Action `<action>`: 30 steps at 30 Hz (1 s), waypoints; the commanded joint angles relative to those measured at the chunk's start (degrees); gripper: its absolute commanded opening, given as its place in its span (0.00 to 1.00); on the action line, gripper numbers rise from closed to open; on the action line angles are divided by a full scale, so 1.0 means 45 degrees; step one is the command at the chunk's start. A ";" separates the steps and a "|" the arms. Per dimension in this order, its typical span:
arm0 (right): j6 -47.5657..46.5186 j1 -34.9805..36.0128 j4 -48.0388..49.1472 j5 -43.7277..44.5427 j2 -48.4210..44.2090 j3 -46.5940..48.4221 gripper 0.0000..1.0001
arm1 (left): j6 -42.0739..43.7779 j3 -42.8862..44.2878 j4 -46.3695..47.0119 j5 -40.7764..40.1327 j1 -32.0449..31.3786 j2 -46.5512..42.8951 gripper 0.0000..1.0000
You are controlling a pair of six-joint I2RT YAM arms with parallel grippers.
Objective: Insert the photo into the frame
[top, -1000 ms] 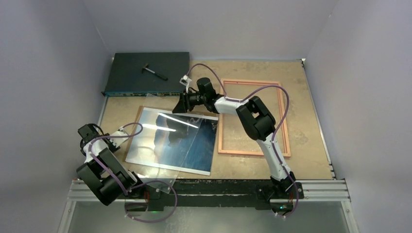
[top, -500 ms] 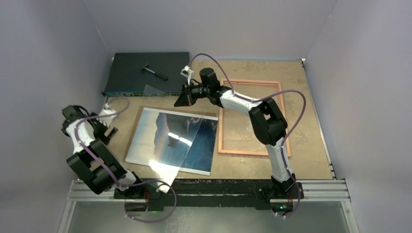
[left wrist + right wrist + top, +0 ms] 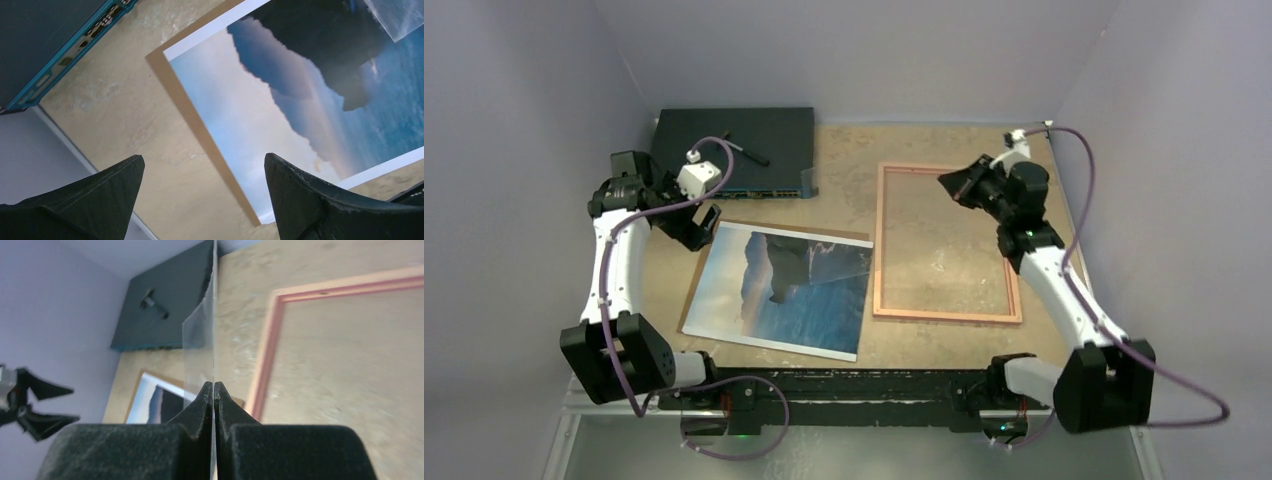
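Photo (image 3: 774, 300) lies flat on brown board (image 3: 202, 135), on table (image 3: 854, 160) just left of frame (image 3: 879, 240). Likely light, floppy, slick (creases easily). Best taken by a pale border corner. Left jaws spread above its far-left corner; right jaws pinch clear sheet (image 3: 200, 330).

Pale lilac walls (image 3: 874, 50) enclose a tan tabletop (image 3: 844, 165) — evenly lit.

Soft, even light falls from overhead; shadows on the table (image 3: 844, 160) are faint. The photo (image 3: 764, 300) shows only a mild sheen. From the right wrist, the frame (image 3: 266, 355) looks smeared and blurry, and the clear sheet (image 3: 200, 325) carries a pale reflection.
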 commanded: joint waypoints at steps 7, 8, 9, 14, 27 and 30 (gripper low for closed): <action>0.1179 -0.1925 -0.4431 0.6264 -0.4507 -0.2025 0.00 | -0.2651 0.0428 0.0065 -0.0531 -0.2619 -0.0149 0.88; 0.1353 -0.1926 -0.4659 0.6745 -0.4821 -0.2187 0.00 | -0.2698 0.0413 0.0079 -0.0569 -0.2784 -0.0166 0.87; 0.1577 -0.1923 -0.4912 0.7027 -0.5083 -0.2353 0.00 | -0.2789 0.0379 0.0142 -0.0623 -0.2951 -0.0171 0.87; 0.2701 -0.1915 -0.5656 0.6331 -0.5869 -0.3854 0.00 | -0.3154 0.0334 0.0423 -0.1026 -0.3886 0.0057 0.87; 0.2300 -0.1925 -0.8990 0.3934 -0.7750 -0.5153 0.56 | -0.4155 0.0442 0.1353 -0.2081 -0.6204 0.1060 0.86; 0.2110 -0.1925 -0.9598 0.3363 -0.8114 -0.5261 0.65 | -0.4231 0.0274 0.1528 -0.2247 -0.6528 0.1311 0.86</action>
